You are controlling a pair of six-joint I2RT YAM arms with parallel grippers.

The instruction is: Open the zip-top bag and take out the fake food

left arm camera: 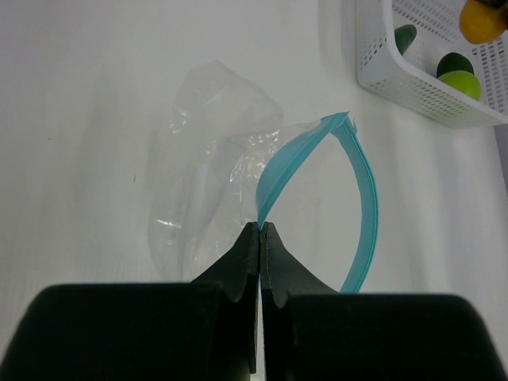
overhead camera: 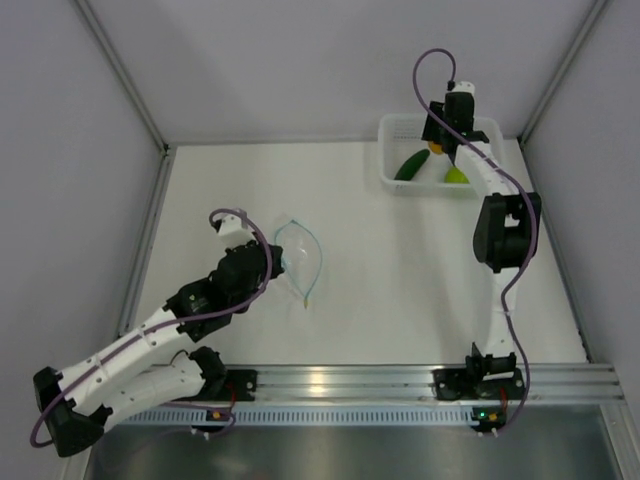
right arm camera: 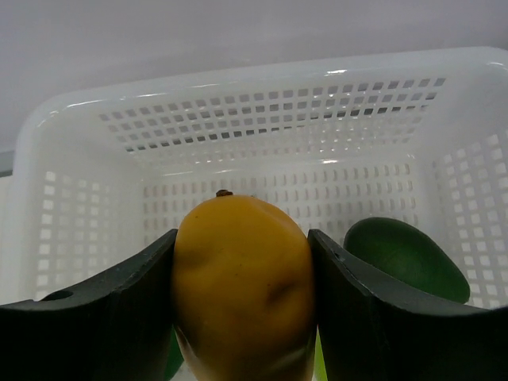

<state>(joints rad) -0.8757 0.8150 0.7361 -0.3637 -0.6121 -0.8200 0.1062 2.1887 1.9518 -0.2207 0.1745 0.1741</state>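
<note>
While left pincer (left arm camera: 259, 228) nips the zip-top bag (left arm camera: 208, 163), right pincer (right arm camera: 242, 238) clamps the orange fruit (right arm camera: 242, 278).

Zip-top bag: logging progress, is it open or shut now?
Open: the zip-top bag has its blue strip gaping in a wide loop, one side pinched by the left gripper.

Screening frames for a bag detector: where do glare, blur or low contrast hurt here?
Top external: the clear bag nearly vanishes on the white table; glare streaks the rail. Left wrist: bag creases show soft highlights, strip crisp. Right wrist: the fruit looms close, slightly soft; basket rim glares.
</note>
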